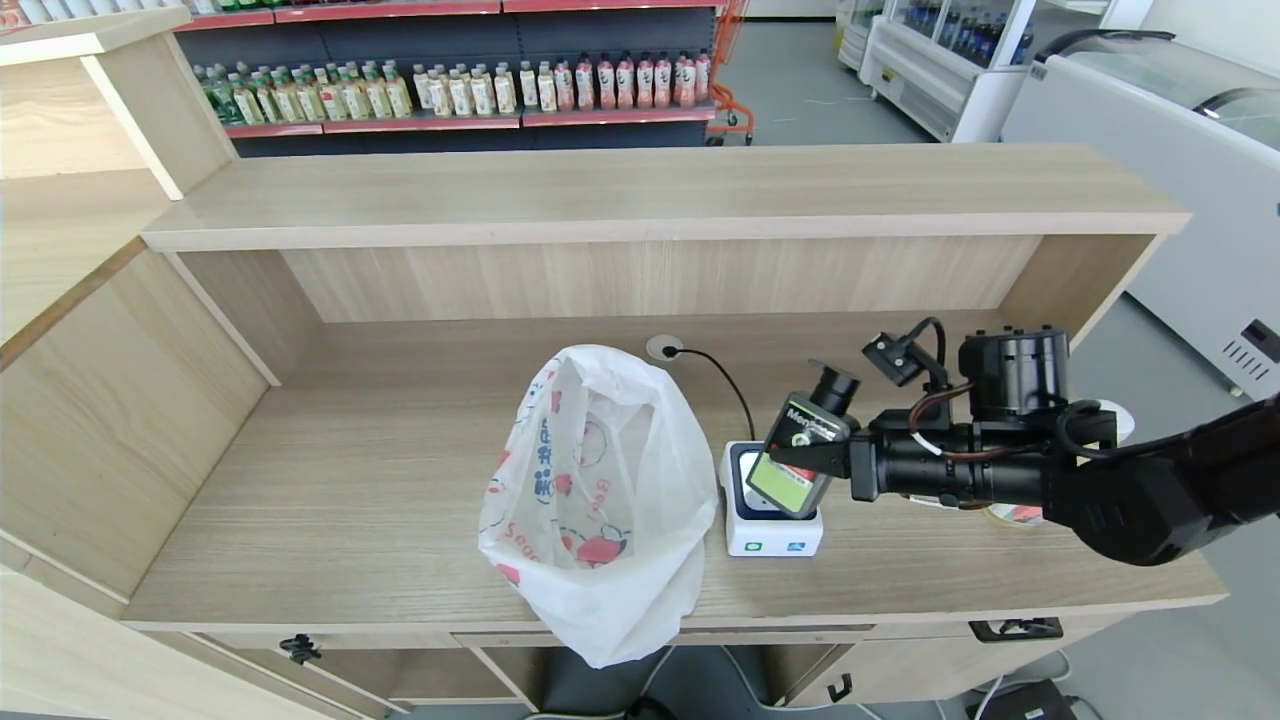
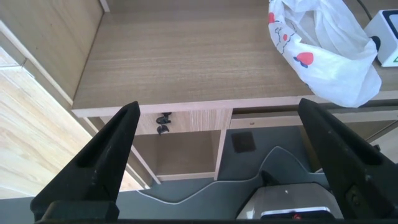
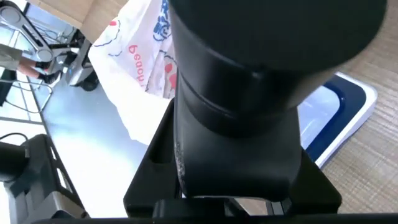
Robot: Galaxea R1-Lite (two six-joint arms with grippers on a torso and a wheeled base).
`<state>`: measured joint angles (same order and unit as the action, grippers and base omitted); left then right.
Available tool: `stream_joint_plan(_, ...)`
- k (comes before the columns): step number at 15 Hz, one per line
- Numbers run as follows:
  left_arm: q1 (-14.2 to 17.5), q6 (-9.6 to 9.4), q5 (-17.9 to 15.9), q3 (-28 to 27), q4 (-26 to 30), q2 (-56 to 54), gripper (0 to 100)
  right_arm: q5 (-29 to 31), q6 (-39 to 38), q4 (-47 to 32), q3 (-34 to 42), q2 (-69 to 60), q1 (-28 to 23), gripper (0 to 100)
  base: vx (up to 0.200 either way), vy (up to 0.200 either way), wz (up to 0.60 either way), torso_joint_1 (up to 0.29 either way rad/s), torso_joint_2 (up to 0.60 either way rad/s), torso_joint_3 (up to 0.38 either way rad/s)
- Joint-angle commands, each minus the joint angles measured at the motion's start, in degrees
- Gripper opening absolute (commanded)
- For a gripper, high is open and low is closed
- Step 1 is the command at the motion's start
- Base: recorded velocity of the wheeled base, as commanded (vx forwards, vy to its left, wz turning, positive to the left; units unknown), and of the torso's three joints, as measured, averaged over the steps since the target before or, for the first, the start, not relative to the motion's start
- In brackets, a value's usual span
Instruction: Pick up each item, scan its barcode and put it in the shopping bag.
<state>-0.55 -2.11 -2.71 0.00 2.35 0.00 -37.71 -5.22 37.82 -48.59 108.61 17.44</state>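
A dark bottle [image 1: 797, 470] with a black cap and a green label is tilted just above the white barcode scanner [image 1: 775, 535] on the wooden counter. My right gripper [image 1: 812, 457] is shut on the bottle from the right side. In the right wrist view the bottle [image 3: 267, 56] is close up, with the scanner [image 3: 341, 118] and the shopping bag [image 3: 140, 68] beyond it. The white shopping bag [image 1: 590, 480] stands open just left of the scanner, hanging over the counter's front edge. My left gripper [image 2: 219, 109] hangs open above the counter's front edge, left of the bag [image 2: 323, 50], holding nothing.
A black cable [image 1: 725, 385] runs from a grommet in the counter to the scanner. Round white items [image 1: 1012, 514] lie partly hidden under the right arm. A raised wooden ledge [image 1: 660, 195] walls the counter at the back and sides.
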Motion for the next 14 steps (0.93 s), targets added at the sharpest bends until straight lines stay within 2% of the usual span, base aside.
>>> stream_joint_plan(1, 0.0, 0.0, 0.0, 0.0, 0.0, 0.0, 100, 0.0, 0.1, 3.6, 0.2, 3.6, -0.6, 0, 0.0, 0.0, 0.0, 0.0, 0.0, 0.0)
stream_joint_plan(5, 0.0, 0.0, 0.0, 0.0, 0.0, 0.0, 100, -1.8, 0.0, 5.0, 0.6, 5.2, -0.7, 0, 0.0, 0.0, 0.0, 0.0, 0.0, 0.0)
stream_joint_plan(12, 0.0, 0.0, 0.0, 0.0, 0.0, 0.0, 100, -1.7, 0.5, 5.2, -1.3, 7.0, -0.6, 0, 0.0, 0.0, 0.0, 0.0, 0.0, 0.0)
stream_joint_plan(14, 0.0, 0.09, 0.0, 0.0, 0.0, 0.0, 100, -1.7, 2.8, 5.1, -1.0, 7.2, -0.6, 0, 0.0, 0.0, 0.0, 0.0, 0.0, 0.0)
